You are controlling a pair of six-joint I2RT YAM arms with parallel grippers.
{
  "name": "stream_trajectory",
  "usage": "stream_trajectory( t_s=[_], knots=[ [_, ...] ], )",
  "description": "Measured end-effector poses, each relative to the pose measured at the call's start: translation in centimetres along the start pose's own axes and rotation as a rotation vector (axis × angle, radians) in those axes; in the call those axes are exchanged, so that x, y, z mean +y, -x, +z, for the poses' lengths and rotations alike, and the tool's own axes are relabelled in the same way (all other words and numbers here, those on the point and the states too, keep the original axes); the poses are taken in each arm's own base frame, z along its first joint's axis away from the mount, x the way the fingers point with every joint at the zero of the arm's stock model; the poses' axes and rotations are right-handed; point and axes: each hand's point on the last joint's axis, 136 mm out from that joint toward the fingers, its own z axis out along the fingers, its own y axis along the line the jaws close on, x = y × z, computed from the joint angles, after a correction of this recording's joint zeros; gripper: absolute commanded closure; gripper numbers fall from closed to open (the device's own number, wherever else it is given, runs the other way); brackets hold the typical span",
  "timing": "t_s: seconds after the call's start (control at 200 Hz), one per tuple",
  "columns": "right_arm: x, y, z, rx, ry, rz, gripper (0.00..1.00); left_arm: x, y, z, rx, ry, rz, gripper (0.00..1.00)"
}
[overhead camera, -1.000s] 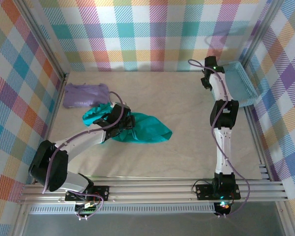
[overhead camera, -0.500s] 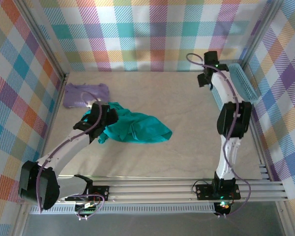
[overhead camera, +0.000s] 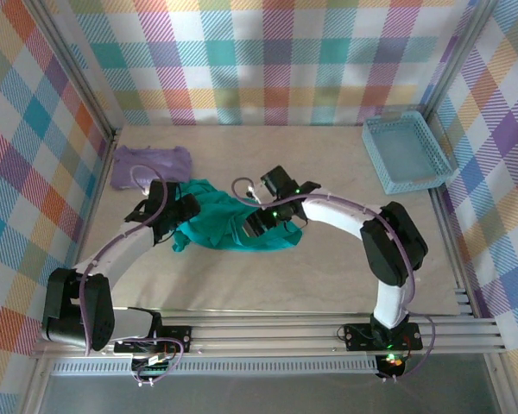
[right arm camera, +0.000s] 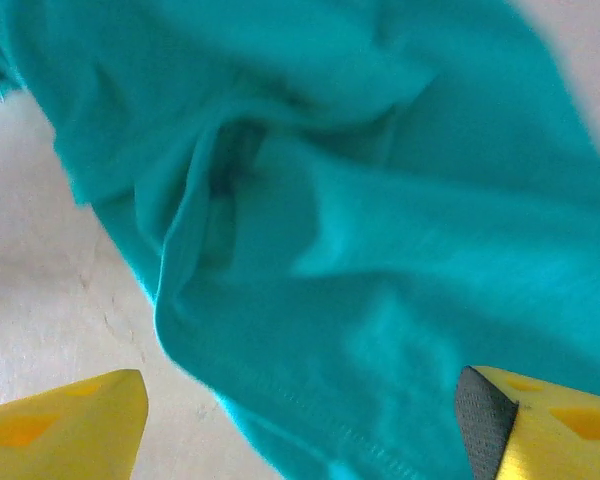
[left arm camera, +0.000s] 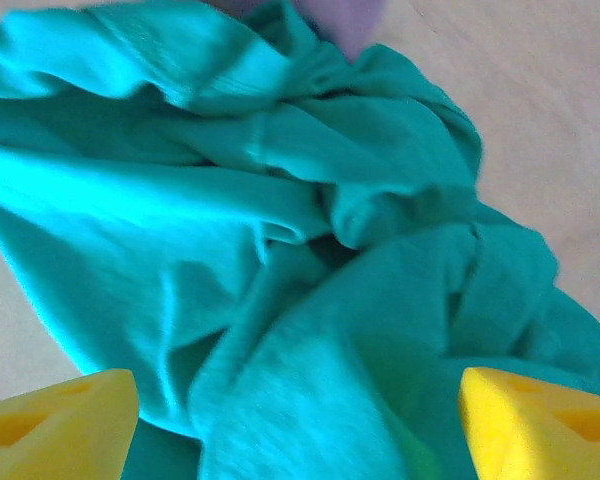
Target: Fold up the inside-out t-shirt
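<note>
Under left gripper (left arm camera: 300, 420): we log inside-out t-shirt (left arm camera: 280, 250), teal, crumpled in heap on table (overhead camera: 328, 276). Left gripper's fingers (left arm camera: 60, 410) spread wide, released, hovering over shirt's left end. Right gripper (right arm camera: 300, 425): we record same state, fingers spread, released, above shirt's hemmed edge at other end. Just beyond left gripper: lavender garment (overhead camera: 149, 166), beside shirt. Well apart from right gripper, toward back right: light blue basket (overhead camera: 406, 153).
</note>
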Motion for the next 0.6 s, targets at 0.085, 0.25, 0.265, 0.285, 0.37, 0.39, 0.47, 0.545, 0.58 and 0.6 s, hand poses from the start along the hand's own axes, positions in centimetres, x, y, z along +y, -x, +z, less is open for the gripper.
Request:
stream_trajectory(
  t_s=[0.085, 0.25, 0.265, 0.285, 0.37, 0.39, 0.47, 0.545, 0.58, 0.6],
  knots=[
    [-0.9, -1.4, 0.3, 0.033, -0.038, 0.032, 0.21, -0.9, -0.7, -0.6, -0.006, 0.003, 0.073, 0.18],
    [-5.6, -3.7, -1.5, 0.059, -0.155, 0.194, 0.25, -5.7, -3.6, -3.1, -0.027, -0.078, 0.306, 0.2],
    [-6.1, -4.0, -1.8, 0.062, -0.164, 0.213, 0.26, -6.2, -3.9, -3.2, -0.024, -0.089, 0.322, 0.2],
    [-6.8, -4.2, -2.1, 0.062, -0.176, 0.241, 0.27, -6.9, -4.4, -3.3, -0.019, -0.106, 0.343, 0.21],
    [-9.1, -5.0, -2.7, 0.062, -0.211, 0.337, 0.3, -9.4, -6.4, -3.2, 0.025, -0.156, 0.422, 0.26],
    [-9.5, -5.2, -2.8, 0.063, -0.217, 0.357, 0.32, -9.9, -6.8, -3.0, 0.036, -0.163, 0.44, 0.28],
    [-10.5, -5.8, -2.5, 0.075, -0.227, 0.417, 0.34, -11.5, -8.0, -1.5, 0.08, -0.158, 0.489, 0.31],
    [-10.9, -6.5, -1.5, 0.1, -0.229, 0.446, 0.39, -12.2, -8.5, 0.3, 0.11, -0.127, 0.514, 0.32],
    [-11.0, -6.9, -1.0, 0.114, -0.227, 0.459, 0.43, -12.3, -8.6, 1.2, 0.12, -0.103, 0.523, 0.35],
    [-11.0, -7.0, -0.8, 0.119, -0.228, 0.465, 0.45, -12.3, -8.7, 1.6, 0.124, -0.093, 0.528, 0.37]
  ],
)
